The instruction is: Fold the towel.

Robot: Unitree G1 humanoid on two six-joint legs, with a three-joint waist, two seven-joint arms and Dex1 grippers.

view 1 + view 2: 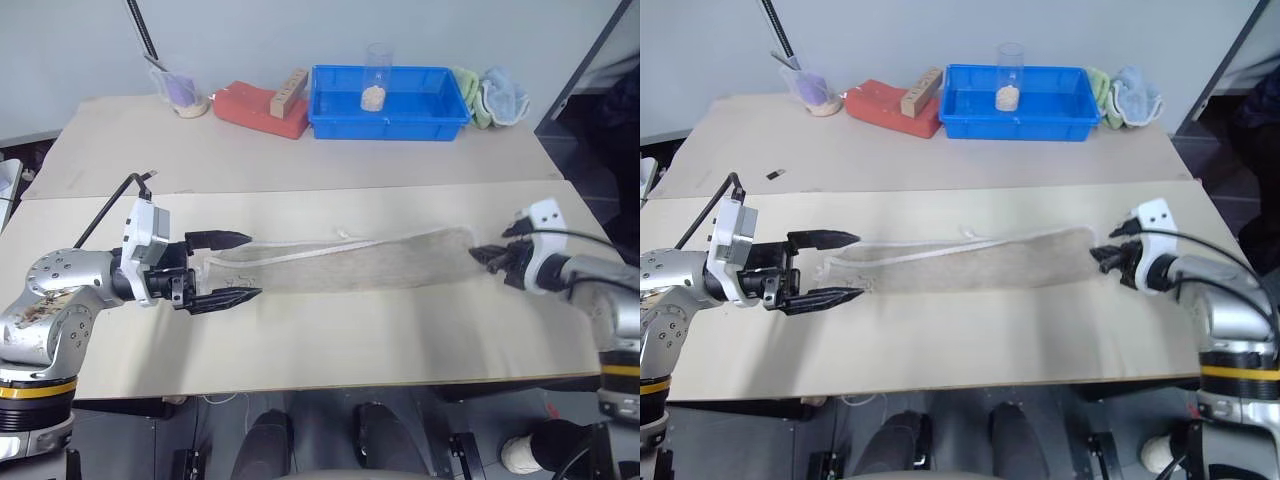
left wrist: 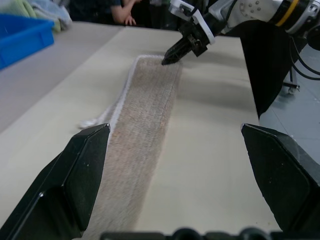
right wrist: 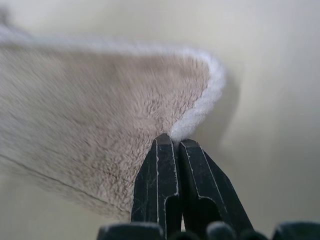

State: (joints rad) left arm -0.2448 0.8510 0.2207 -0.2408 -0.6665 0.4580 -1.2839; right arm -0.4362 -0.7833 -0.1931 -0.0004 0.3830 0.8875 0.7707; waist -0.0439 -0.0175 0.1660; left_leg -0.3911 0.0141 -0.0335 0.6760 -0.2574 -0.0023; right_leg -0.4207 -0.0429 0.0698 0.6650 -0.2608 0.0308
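Note:
The towel (image 1: pixel 360 262), a long beige strip with white edging, lies stretched across the near table from left to right. My right gripper (image 1: pixel 484 256) is shut on the towel's right end; in the right wrist view its two black fingers (image 3: pixel 172 185) pinch the white edge of the corner (image 3: pixel 200 112), lifted a little off the table. My left gripper (image 1: pixel 232 268) stands open at the towel's left end, one finger on each side of the strip, holding nothing. In the left wrist view the towel (image 2: pixel 145 130) runs away between the fingers toward the right gripper (image 2: pixel 172 54).
On the far table stand a blue tray (image 1: pixel 440 112) with a clear cup (image 1: pixel 376 75), a red block (image 1: pixel 258 108) with a wooden piece on it, a cup with purple contents (image 1: pixel 180 92), and green and light blue cloths (image 1: pixel 492 97). A seam runs between the two tables.

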